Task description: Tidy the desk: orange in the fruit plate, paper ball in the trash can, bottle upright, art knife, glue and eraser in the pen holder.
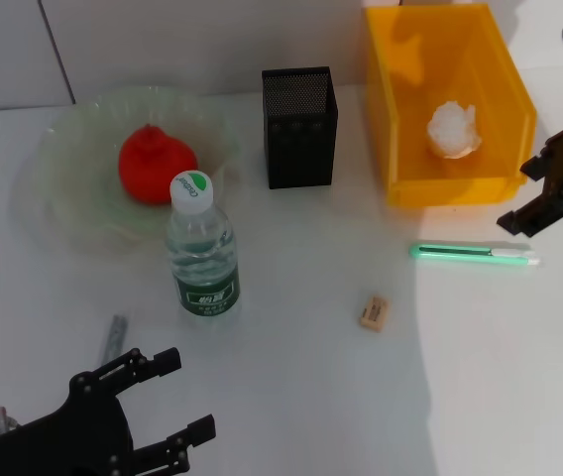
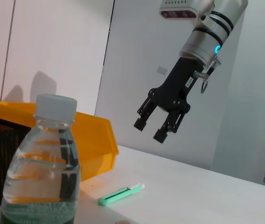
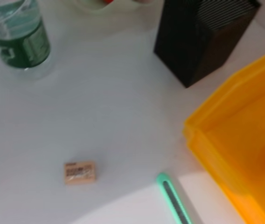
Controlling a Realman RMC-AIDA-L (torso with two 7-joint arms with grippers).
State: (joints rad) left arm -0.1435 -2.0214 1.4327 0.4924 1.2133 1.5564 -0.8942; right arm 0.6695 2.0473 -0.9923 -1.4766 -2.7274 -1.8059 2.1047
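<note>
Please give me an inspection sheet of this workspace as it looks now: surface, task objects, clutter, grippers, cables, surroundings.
Surface: white desk.
Job's things: round orange-red fruit lies in the pale green ruffled bowl; crumpled white paper ball lies in the yellow-orange plastic bin; clear water bottle with green label stands upright; mint-green art knife and small tan eraser lie on the desk, outside the black mesh pen holder.
Clutter: grey stick-like item, unidentified.
Grippers: left gripper open, near the desk's front edge; right gripper open, raised above the art knife.
Cables: nothing seen.
Surroundings: plain pale wall.
</note>
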